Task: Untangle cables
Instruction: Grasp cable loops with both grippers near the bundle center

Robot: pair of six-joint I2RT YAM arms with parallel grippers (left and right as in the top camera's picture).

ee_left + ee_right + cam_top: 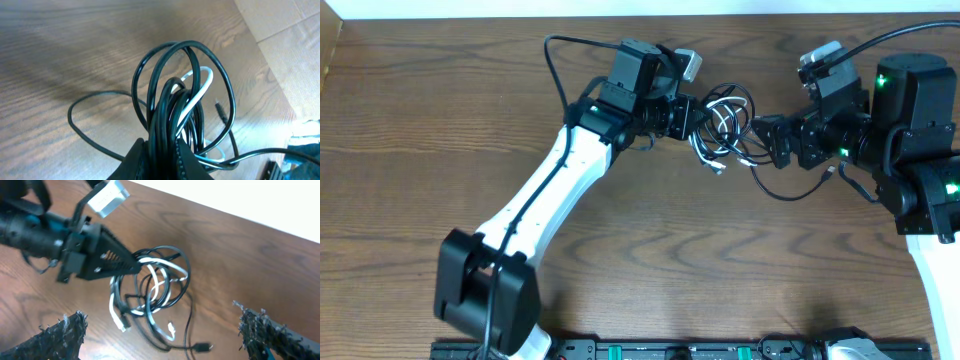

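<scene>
Left claw (698, 113) is clamped tight, reaching rightward; right claw (765, 138) faces it, jaws spread wide.

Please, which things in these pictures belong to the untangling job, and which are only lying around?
Belongs to the job:
tangled bundle of thin black and white cords
left gripper, shut on it
right gripper, open, nearby

Just there:
brown wooden table
thick black cable on the left arm
black rail along the front edge

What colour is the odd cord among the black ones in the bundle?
The white cord is the odd one, clearest in the left wrist view.
</scene>
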